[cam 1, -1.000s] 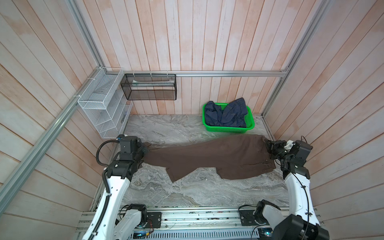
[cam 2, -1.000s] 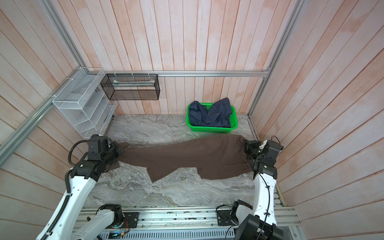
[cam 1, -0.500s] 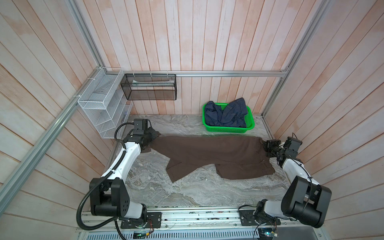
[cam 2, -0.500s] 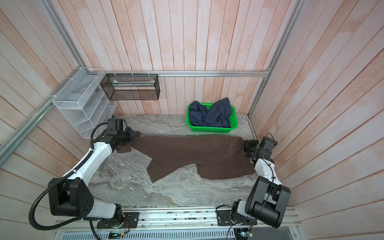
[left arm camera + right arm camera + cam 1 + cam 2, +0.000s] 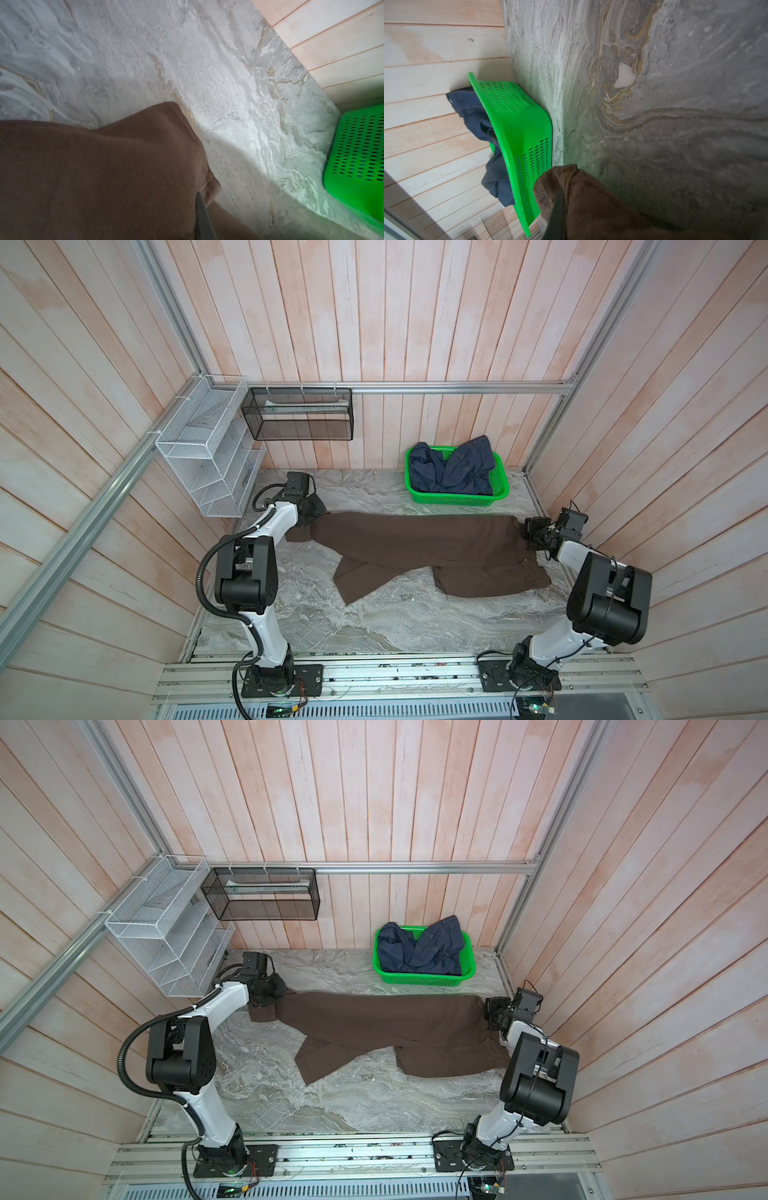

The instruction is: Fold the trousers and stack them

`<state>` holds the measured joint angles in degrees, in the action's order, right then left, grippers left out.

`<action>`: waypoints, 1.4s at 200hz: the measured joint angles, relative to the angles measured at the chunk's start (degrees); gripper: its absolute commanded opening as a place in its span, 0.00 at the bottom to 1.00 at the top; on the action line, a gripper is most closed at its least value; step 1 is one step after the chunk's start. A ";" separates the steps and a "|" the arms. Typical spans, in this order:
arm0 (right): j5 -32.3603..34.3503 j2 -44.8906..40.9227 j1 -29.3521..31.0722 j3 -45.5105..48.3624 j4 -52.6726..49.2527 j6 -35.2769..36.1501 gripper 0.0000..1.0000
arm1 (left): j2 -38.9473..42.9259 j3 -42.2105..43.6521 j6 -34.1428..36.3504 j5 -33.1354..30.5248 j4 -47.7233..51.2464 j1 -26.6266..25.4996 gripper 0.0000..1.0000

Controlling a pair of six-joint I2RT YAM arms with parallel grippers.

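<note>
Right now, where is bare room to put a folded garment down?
The widest bare patch of table lies in front, between the trousers and the arm bases. A smaller one lies at the back, between the left gripper and the green basket. Crowded: the middle band, where the trousers span to the right gripper.

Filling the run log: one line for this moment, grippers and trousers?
left gripper: shut on trousers, leg end | right gripper: shut on waist end | trousers: stretched, unfolded, other leg loose
</note>
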<state>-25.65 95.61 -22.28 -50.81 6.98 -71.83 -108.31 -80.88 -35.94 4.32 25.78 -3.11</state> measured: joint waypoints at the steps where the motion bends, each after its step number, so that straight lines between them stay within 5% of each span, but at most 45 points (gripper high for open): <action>1: 0.02 0.13 0.02 -0.13 0.02 0.02 0.00 | -0.13 -0.33 0.04 0.00 0.02 0.00 0.00; 28: 1.14 2.95 1.27 -4.15 -0.35 0.13 0.05 | -2.91 -6.32 0.85 0.61 1.14 0.11 0.00; 51: 3.21 3.30 2.58 -7.45 -0.98 0.44 0.35 | -6.05 -11.69 1.73 1.44 2.16 0.33 0.34; 70: 4.61 3.43 3.15 -9.79 -1.22 1.77 0.56 | -7.48 -13.49 2.01 1.70 2.05 0.74 0.46; 83: 5.86 3.43 3.50 -11.21 -2.49 3.32 0.61 | -7.28 -13.07 1.95 1.73 2.25 1.05 0.52; 117: 8.46 1.42 4.42 -12.96 -8.04 7.56 0.62 | -1.84 -7.98 2.32 1.44 2.43 1.40 0.58; 158: 9.35 -6.58 7.48 -13.38 -15.50 14.38 0.61 | 18.32 6.88 2.95 1.36 1.42 0.31 0.65; 187: 9.29 -11.50 12.50 -11.37 -18.23 18.23 0.61 | 29.94 19.12 2.60 1.40 0.70 -5.14 0.69; 229: 9.35 -14.12 17.46 -4.07 -22.32 21.42 0.61 | 33.57 35.89 -1.33 1.60 2.12 -13.97 0.70; 280: 9.88 -16.13 17.90 1.53 -24.15 23.19 0.61 | 32.79 43.74 -6.14 2.60 -1.05 -19.52 0.68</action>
<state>-15.77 79.48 -4.38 -49.28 -17.17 -48.64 -75.53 -37.15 -42.09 6.92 24.73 -22.63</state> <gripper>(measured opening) 0.608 0.691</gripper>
